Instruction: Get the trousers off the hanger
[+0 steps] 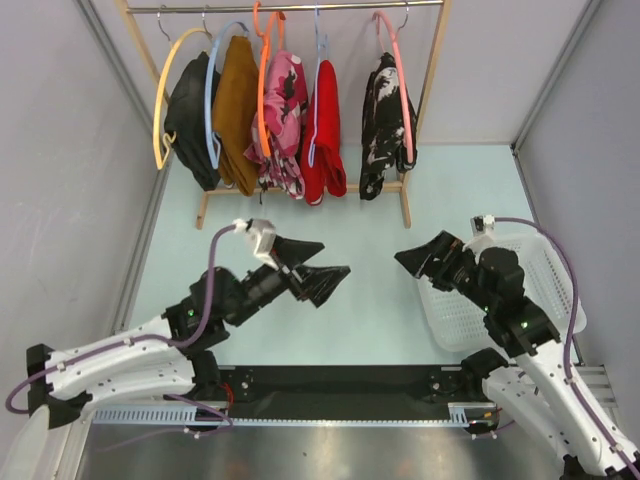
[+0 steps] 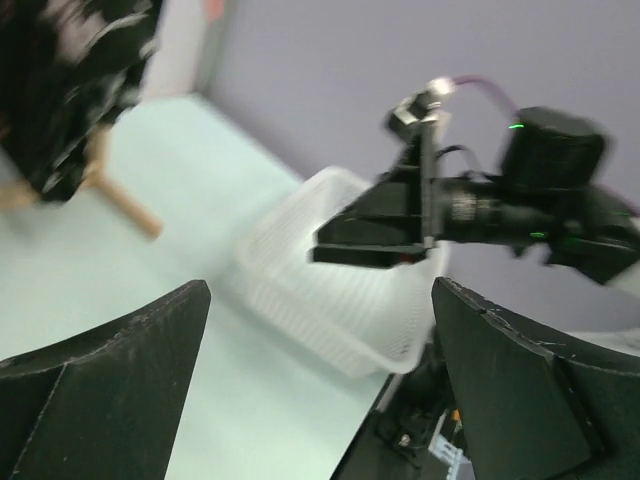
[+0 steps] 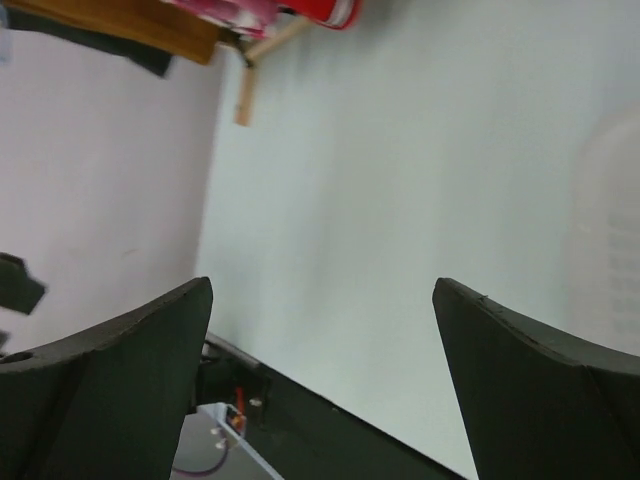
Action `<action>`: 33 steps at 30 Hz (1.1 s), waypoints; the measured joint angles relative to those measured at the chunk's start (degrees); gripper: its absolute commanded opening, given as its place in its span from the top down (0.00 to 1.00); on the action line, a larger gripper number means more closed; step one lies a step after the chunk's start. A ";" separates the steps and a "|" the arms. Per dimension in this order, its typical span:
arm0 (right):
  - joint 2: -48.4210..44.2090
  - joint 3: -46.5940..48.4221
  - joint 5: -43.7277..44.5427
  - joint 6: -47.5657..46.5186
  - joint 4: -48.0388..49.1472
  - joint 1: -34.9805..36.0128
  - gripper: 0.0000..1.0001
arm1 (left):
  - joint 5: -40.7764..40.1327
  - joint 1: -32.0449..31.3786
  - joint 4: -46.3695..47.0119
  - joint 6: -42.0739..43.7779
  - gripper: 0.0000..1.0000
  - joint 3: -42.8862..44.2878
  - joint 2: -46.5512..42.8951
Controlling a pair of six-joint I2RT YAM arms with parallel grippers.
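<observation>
Top external view: the red trousers point(image 1: 323, 135) hang in the middle of the rack point(image 1: 405, 200) at the far end of the desk point(image 1: 370, 310). The black trousers point(image 1: 385, 120), splotched white, hang at its right end on a pink hanger point(image 1: 399, 75). Both arms are raised over the desk, well short of the rack. The left hand point(image 1: 325, 265) has its fingers spread wide apart and holds nothing. The right hand point(image 1: 408, 260) faces it, also spread wide and empty, just beside the left rim of the white basket point(image 1: 545, 270) on the right of the desk.
</observation>
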 measured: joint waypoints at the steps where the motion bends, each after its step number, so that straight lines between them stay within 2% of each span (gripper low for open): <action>1: 1.29 1.36 1.20 -0.87 -2.67 -0.33 0.00 | -2.71 0.00 -4.15 -1.25 0.00 2.71 1.70; 3: 3.37 3.56 2.93 -2.45 -7.54 -1.03 0.00 | -6.47 0.20 -11.98 -2.75 0.00 7.43 4.66; 5: 5.03 5.64 4.02 -4.24 -11.80 -2.03 0.00 | -7.74 0.42 -16.06 -3.04 0.00 10.27 5.92; 10: 3.30 7.52 2.54 -7.30 -16.98 -5.44 0.00 | -7.23 2.23 -15.74 -1.53 0.00 12.37 6.12; 12: 1.14 7.54 1.62 -8.26 -18.05 -6.67 0.00 | -5.01 5.49 -16.50 -1.29 0.00 16.31 8.55; 17: -3.43 8.04 -1.01 -9.66 -19.47 -8.92 0.00 | 3.02 15.41 -19.93 -1.36 0.00 38.47 23.89; 23: -3.65 10.47 -2.67 -9.86 -21.88 -9.20 0.00 | 9.03 17.94 -23.80 0.87 0.00 64.54 42.34; 26: -4.72 12.07 -3.02 -9.84 -22.95 -9.22 0.00 | 12.07 19.04 -25.51 0.37 0.03 73.88 49.90; 30: -5.97 14.49 -3.28 -9.81 -23.56 -9.27 0.00 | 14.01 20.63 -28.44 -1.99 0.02 86.14 60.17; 33: -6.56 16.55 -3.34 -9.77 -24.41 -9.27 0.00 | 14.38 21.05 -28.89 -4.81 0.02 90.66 65.72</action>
